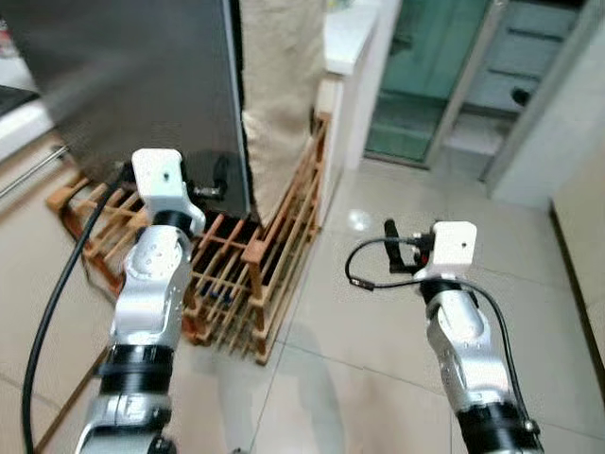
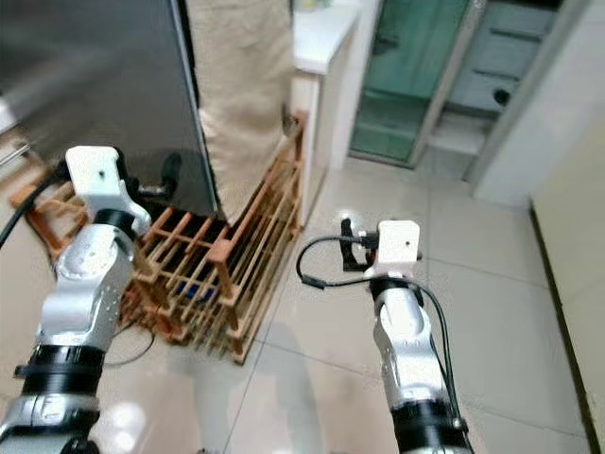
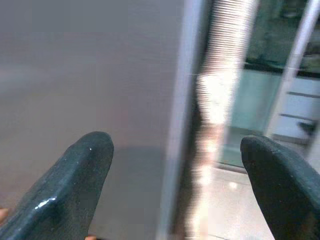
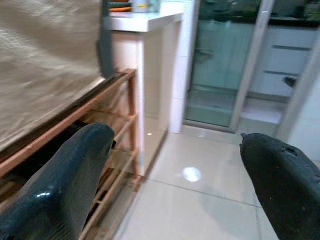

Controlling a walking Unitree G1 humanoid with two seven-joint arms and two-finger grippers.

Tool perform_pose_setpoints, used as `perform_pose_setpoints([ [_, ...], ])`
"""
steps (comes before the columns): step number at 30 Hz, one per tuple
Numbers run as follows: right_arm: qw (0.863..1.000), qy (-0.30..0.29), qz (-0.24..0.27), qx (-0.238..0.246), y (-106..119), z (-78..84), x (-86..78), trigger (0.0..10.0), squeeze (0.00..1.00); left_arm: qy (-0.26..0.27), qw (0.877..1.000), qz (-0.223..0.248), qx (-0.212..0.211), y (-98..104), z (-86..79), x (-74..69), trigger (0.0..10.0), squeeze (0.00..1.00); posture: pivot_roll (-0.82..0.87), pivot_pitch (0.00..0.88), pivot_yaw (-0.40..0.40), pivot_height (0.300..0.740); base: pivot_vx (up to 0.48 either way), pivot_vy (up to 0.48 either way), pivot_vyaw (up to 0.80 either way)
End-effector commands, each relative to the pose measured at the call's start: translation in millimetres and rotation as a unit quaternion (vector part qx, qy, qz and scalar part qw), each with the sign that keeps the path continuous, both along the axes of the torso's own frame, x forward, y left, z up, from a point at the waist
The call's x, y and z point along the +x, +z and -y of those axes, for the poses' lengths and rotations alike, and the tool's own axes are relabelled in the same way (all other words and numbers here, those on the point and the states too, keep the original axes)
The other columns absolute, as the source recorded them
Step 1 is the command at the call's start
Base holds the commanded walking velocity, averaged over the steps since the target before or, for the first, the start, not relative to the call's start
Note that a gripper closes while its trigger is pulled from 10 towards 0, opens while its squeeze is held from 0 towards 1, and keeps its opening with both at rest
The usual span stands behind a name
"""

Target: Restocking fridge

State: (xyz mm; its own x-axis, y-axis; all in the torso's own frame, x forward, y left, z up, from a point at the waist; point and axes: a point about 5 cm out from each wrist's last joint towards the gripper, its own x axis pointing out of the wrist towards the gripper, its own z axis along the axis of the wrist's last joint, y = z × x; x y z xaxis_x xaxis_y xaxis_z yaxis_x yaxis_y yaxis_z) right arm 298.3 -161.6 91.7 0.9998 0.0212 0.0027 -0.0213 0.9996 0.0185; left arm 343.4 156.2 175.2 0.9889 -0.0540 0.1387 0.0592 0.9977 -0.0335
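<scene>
The fridge [image 1: 132,76] is a tall grey slab at the upper left, blurred, its side edge running down beside a hanging beige cloth [image 1: 279,85]. My left gripper [image 1: 213,184] is raised close to the fridge's lower corner, open and holding nothing. In the left wrist view its two dark fingers [image 3: 85,165] frame the grey panel and its edge. My right gripper [image 1: 402,244] hovers open and holding nothing above the tiled floor, right of the fridge. The right wrist view looks between its fingertips [image 4: 80,155] toward a white counter and a glass door.
A low wooden slatted rack [image 1: 274,255] stands under and beside the fridge. A white counter [image 1: 350,33] lies behind the cloth, with a green glass sliding door [image 1: 430,66] beyond it. A black cable [image 1: 57,293] trails down at my left. Glossy tiled floor [image 1: 378,322] spreads to the right.
</scene>
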Motion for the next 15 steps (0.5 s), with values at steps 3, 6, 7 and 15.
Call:
perform_pose_setpoints([
  [3, 1.000, -0.003, 0.010, -0.002, 4, 0.7, 1.4, 10.0, 0.00, -0.004, 1.000, -0.009, -0.005, 2, 5.4, 5.6, 10.0, 0.00, -0.11, 0.000, 0.010, 0.740, 0.000, 0.000, 0.00],
  [6, 1.000, -0.006, 0.012, -0.002, 4, 0.3, 1.8, 10.0, 0.00, -0.013, 1.000, -0.001, -0.007, 5, 9.8, 8.4, 10.0, 0.00, -0.12, 0.000, 0.018, 0.740, 0.000, 0.000, 0.00],
  [7, 1.000, -0.006, 0.013, -0.001, 5, 0.0, 1.7, 10.0, 0.00, -0.015, 1.000, -0.001, -0.006, 5, 10.8, 8.8, 10.0, 0.00, -0.12, 0.000, 0.020, 0.740, 0.000, 0.000, 0.00],
  [15, 0.999, -0.021, 0.044, -0.003, 15, 0.0, 1.9, 10.0, 0.00, -0.041, 0.999, 0.008, -0.009, 8, 23.6, 9.1, 10.0, 0.00, -0.12, 0.000, 0.029, 0.740, 0.000, 0.000, 0.00],
])
